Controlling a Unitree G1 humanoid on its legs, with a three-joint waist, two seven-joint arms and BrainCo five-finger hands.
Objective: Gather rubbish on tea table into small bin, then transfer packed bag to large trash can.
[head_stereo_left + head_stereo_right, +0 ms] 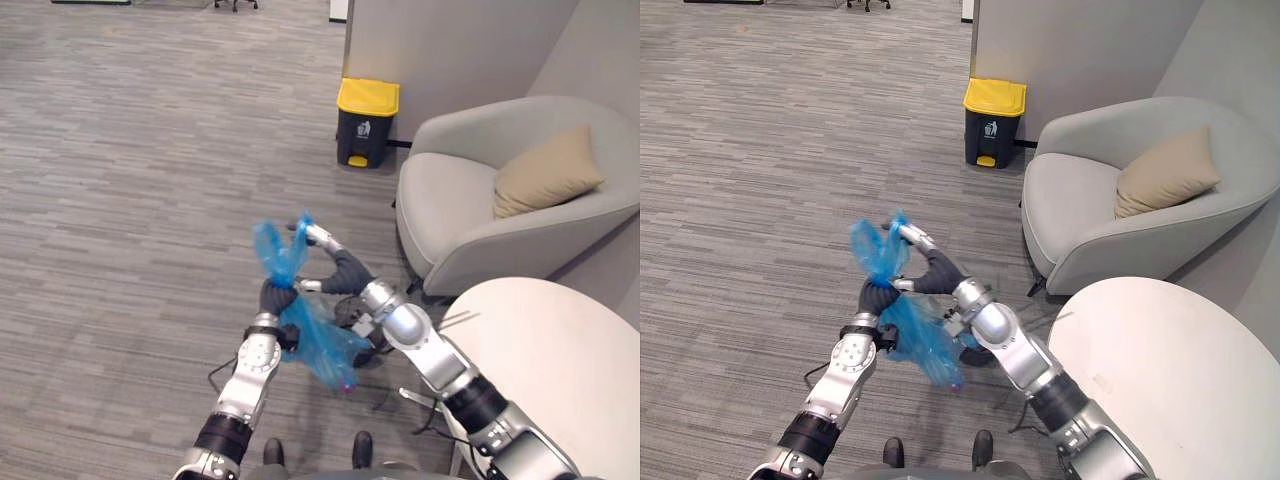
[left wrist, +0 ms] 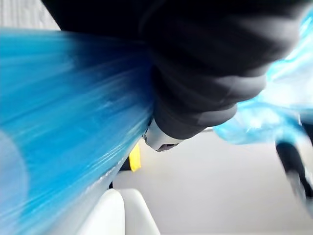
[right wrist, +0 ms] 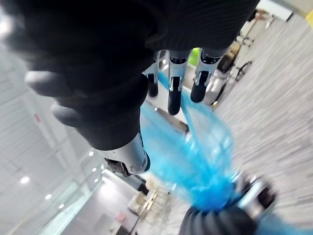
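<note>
Grey carpet floor point(image 1: 120, 150) across most of my head view. Pale grey armchair point(image 1: 450, 200) with beige cushion point(image 1: 548, 170) at right. White round table point(image 1: 560, 350) just beside it, lower right. Black trash can point(image 1: 366, 125) with yellow lid stands by wall, well apart from both hands. Blue bag point(image 1: 318, 345) hangs in air above floor. I see left hand point(image 1: 277, 297) curled tight round bag neck, bulk sagging below. Right hand point(image 1: 347, 270) relaxed, fingers point(image 3: 175, 95) nearly straight, tips against loose top flaps.
</note>
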